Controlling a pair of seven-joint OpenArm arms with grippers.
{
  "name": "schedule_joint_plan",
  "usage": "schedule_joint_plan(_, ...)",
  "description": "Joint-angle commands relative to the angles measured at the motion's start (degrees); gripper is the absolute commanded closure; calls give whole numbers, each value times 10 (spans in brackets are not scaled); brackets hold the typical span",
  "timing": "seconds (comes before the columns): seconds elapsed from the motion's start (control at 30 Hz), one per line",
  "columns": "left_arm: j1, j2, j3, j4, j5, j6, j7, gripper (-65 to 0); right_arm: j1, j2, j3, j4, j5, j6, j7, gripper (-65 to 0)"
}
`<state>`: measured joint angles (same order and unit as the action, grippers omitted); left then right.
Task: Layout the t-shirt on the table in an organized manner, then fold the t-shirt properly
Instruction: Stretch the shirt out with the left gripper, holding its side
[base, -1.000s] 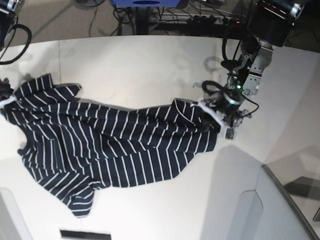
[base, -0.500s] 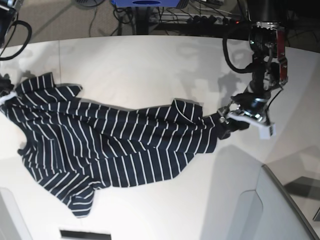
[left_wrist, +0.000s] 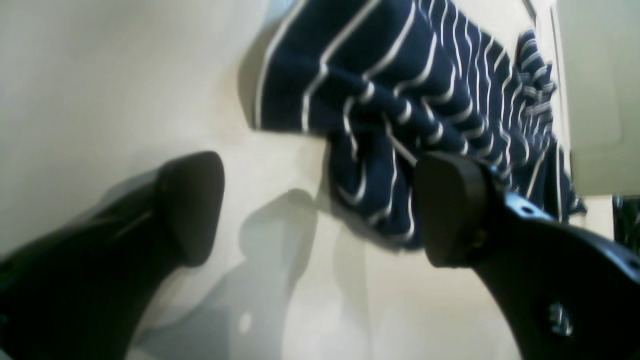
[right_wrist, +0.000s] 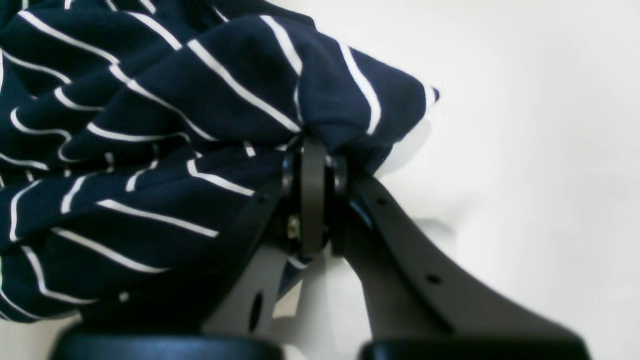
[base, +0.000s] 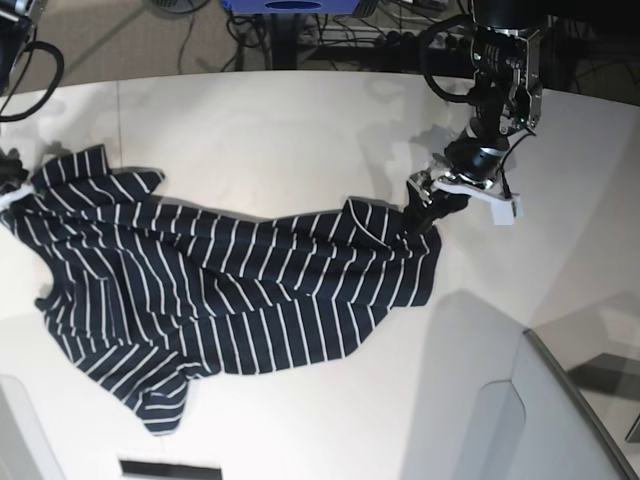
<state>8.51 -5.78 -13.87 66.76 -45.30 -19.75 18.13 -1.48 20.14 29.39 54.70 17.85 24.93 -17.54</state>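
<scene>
The dark navy t-shirt (base: 230, 290) with thin white stripes lies rumpled across the white table (base: 280, 130), reaching from the far left to right of centre. My left gripper (base: 422, 215) hovers at the shirt's right end, open. In the left wrist view its two black fingers (left_wrist: 190, 205) stand wide apart with table and a fold of the t-shirt between them, and the rest of it lies just beyond. At the base view's left edge my right gripper (base: 8, 185) holds a corner. The right wrist view shows that gripper (right_wrist: 312, 165) shut on a bunched fold of the t-shirt (right_wrist: 165, 125).
A pale grey bin (base: 520, 420) stands at the front right corner, also seen as a pale block (left_wrist: 595, 90) in the left wrist view. A black strip (base: 170, 468) lies at the front edge. Cables and a blue base (base: 290, 8) sit beyond the table's far edge.
My left gripper opened and let go of the shirt's right end, then moved level over the table from where it had pulled the fabric. The right gripper has kept its grip.
</scene>
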Motion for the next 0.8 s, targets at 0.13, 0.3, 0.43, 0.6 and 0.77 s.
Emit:
schedule_joint_plan(0.13,-16,-1,-1,-25,-2,0,-13,-556,7,15,3,6,6,2,12,0)
schedule_joint_plan(0.3,-44,0,-1,-51,0,0,-13,-556,7,15,3,6,6,2,12,0)
schedule_joint_plan(0.43,-68,0,0,-78,1,0,-13,-556,7,15,3,6,6,2,12,0)
schedule_joint_plan(0.6,-93,0,6,-105,2,0,-13,-556,7,15,3,6,6,2,12,0)
schedule_joint_plan(0.77,-103,1,6,-112,2,0,-13,-553,7,15,3,6,6,2,12,0)
